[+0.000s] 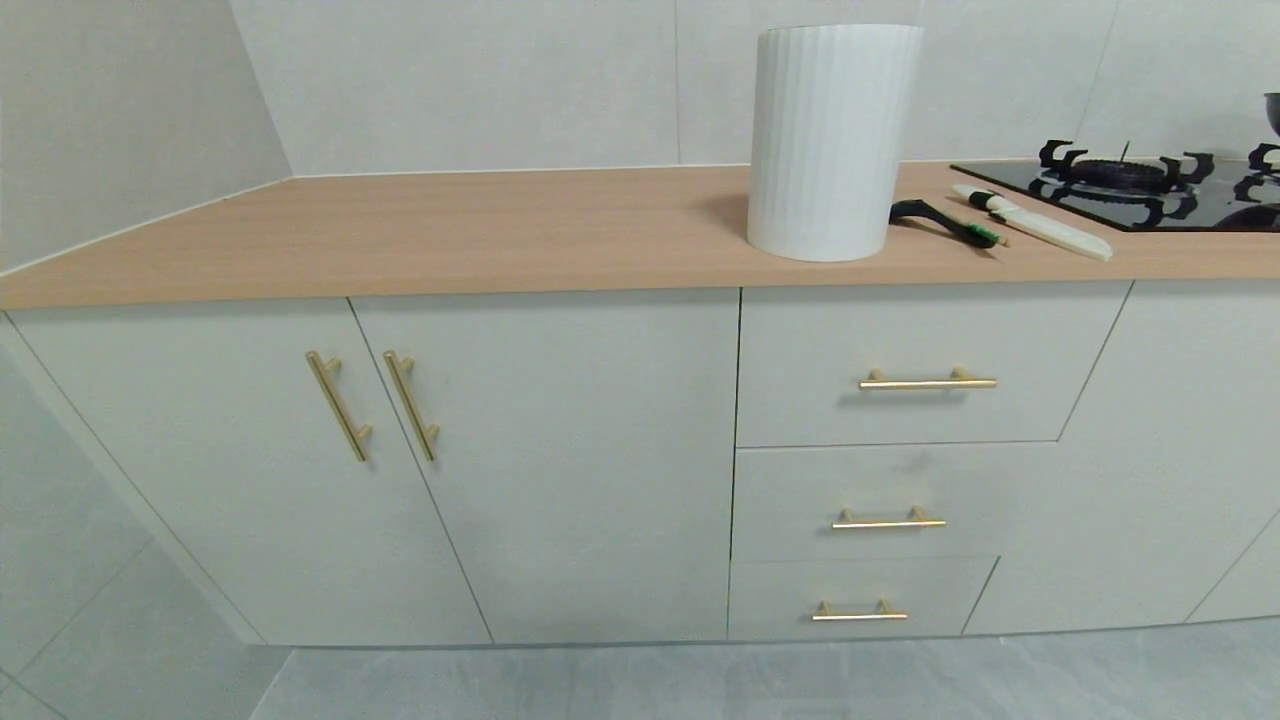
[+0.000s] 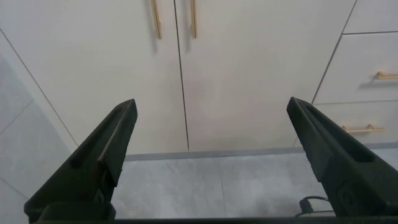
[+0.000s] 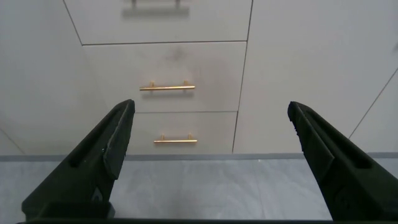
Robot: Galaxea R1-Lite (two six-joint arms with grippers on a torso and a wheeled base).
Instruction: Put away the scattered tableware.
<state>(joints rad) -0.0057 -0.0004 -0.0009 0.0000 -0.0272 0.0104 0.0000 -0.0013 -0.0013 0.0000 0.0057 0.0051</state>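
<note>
Wooden countertop (image 1: 450, 235) along a pale tiled wall (image 1: 480, 80). Below it, two cream cupboard doors (image 1: 560, 470) side by side, with slanted gold bar handles (image 1: 410, 404) close together at the seam. To the right, three stacked drawers (image 1: 820, 340), each with a level gold handle. Black glass hob (image 1: 1210, 212) set into the counter's right end, with a dark burner grate (image 1: 1125, 172) on top. Grey tiled floor (image 1: 700, 685) beneath.
</note>
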